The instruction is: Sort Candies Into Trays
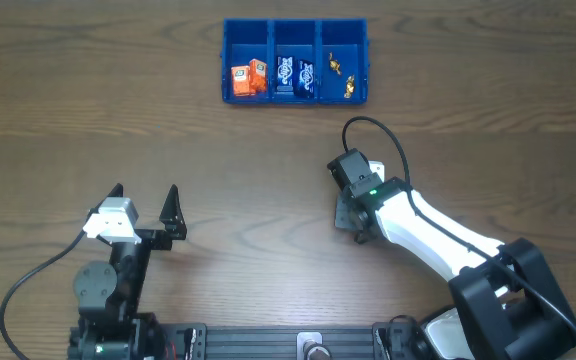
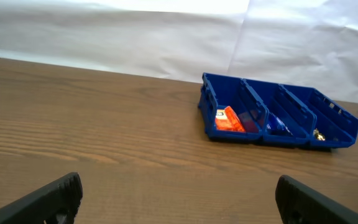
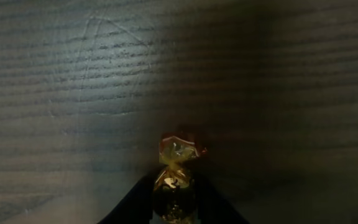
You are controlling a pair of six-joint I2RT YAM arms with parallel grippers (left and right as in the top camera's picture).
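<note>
A blue tray (image 1: pixel 295 27) with three compartments stands at the far middle of the wooden table. Its left compartment holds orange candies (image 1: pixel 249 78), the middle one blue candies (image 1: pixel 295 76), the right one gold candies (image 1: pixel 342 74). My right gripper (image 1: pixel 351 217) points down at the table near the middle right, and in its wrist view it (image 3: pixel 174 198) is shut on a gold-wrapped candy (image 3: pixel 176 169) close to the wood. My left gripper (image 1: pixel 144 197) stands open at the near left with nothing between its fingers. The left wrist view shows the tray (image 2: pixel 277 103) far ahead.
A black cable (image 1: pixel 393 140) loops above the right arm. Bare wooden table surrounds the tray on all sides. A white backdrop (image 2: pixel 166 37) lines the table's far edge.
</note>
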